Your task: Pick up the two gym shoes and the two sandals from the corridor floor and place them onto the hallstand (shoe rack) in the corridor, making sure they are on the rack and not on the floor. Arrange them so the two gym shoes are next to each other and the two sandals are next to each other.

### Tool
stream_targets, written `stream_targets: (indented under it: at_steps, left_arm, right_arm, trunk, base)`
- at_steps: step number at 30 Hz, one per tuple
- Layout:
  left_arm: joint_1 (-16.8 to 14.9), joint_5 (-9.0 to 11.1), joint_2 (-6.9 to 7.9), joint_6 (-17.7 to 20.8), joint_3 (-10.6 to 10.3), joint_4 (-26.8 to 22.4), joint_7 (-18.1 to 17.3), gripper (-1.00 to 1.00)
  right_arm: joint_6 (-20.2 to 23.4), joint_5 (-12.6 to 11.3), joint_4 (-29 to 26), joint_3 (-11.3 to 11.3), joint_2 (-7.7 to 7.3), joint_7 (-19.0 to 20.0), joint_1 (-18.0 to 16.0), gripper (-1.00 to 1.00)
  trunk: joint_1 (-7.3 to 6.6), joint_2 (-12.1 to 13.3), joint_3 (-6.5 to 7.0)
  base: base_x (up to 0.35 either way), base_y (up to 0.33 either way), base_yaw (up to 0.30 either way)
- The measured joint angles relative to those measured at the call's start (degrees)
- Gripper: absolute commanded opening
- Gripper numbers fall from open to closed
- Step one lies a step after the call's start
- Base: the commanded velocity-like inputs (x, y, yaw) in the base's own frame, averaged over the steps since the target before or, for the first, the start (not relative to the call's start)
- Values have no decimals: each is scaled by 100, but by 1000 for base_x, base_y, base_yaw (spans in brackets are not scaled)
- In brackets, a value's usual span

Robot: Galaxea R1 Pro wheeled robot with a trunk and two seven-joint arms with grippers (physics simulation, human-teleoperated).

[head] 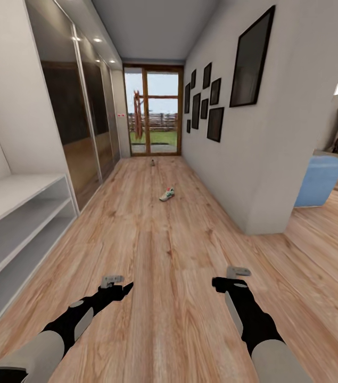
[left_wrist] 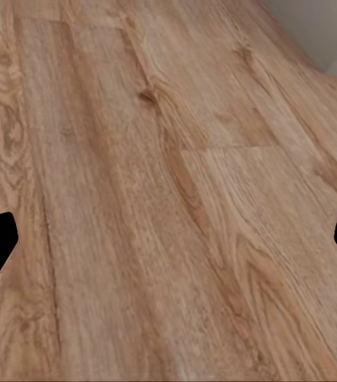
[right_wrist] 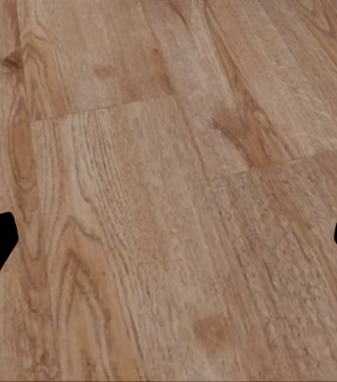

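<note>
One gym shoe (head: 167,194) seen at 12 o'clock far down the floor (head: 153,250), rack (head: 14,223) at 9 o'clock, blue chair (head: 318,181) at 2 o'clock, left gripper (left_wrist: 168,239) and right gripper (right_wrist: 168,239) spread over bare planks.

White corridor walls, dark picture frames (head: 214,101) on one, glazed door (head: 154,110) at the end, mirrored wardrobe (head: 78,117).

No readable text, label, brand, number or sign anywhere.
</note>
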Motion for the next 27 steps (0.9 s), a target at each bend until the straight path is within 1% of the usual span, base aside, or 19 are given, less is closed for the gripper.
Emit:
stream_targets:
  at_steps: [7,23,27]
  left_arm:
    - [0,2,0,1,0,0,0,100]
    - [0,2,-1,1,0,0,0,100]
    - [1,0,1,1,0,-1,0,100]
  right_arm:
    - [3,4,0,0,0,0,0,100]
    - [2,-3,0,0,0,0,0,100]
    - [-1,-3,2,0,1,0,-1,100]
  trunk:
    - [0,0,27]
    - [0,0,29]
    - [0,0,17]
  base:
    - [345,77,0]
    - [345,101,1]
    - [345,79,118]
